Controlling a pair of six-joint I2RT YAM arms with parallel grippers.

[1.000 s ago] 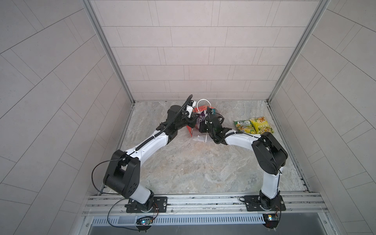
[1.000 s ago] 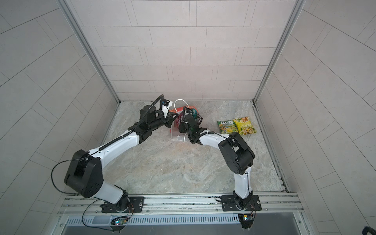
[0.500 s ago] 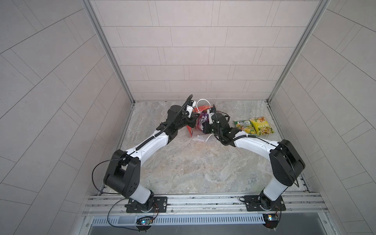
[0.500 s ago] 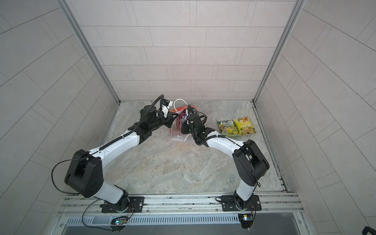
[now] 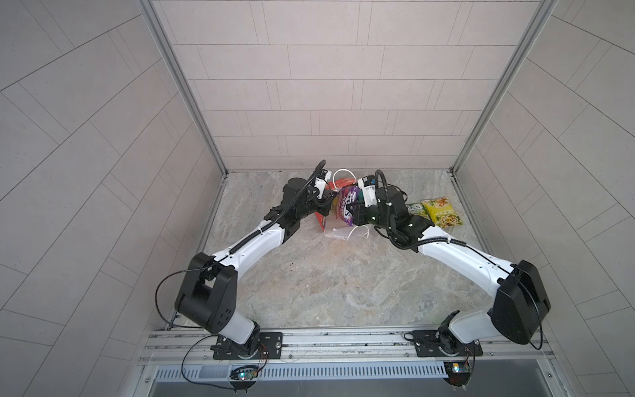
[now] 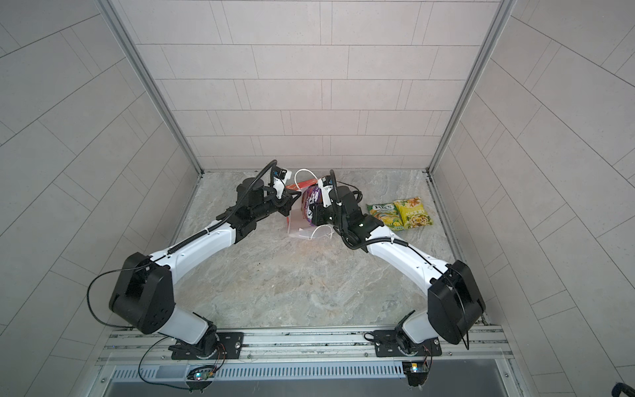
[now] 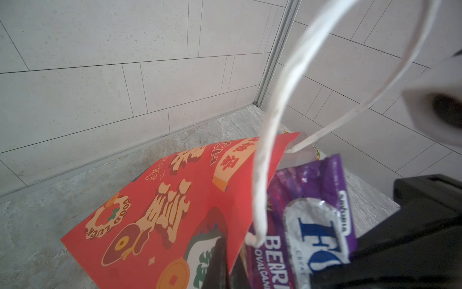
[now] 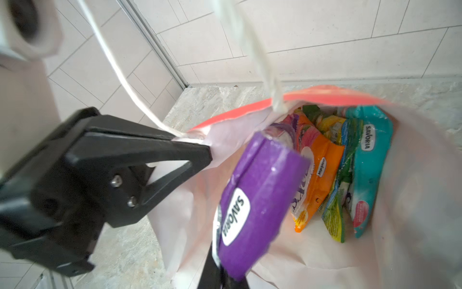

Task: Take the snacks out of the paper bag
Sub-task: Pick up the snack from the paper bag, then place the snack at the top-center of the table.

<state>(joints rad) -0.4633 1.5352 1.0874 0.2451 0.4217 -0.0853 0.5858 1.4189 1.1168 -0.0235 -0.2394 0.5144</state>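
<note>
Glossy purple packet, matt paper bag

red gold-patterned paper bag, purple packet

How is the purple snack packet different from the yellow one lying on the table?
The purple packet is pinched in the right gripper, held up at the open mouth of the paper bag. The yellow packet lies flat on the table, with nothing holding it. The purple packet is at the bag, while the yellow packet sits off to the side, next to a green packet. Both are small, shiny snack packets.
</note>
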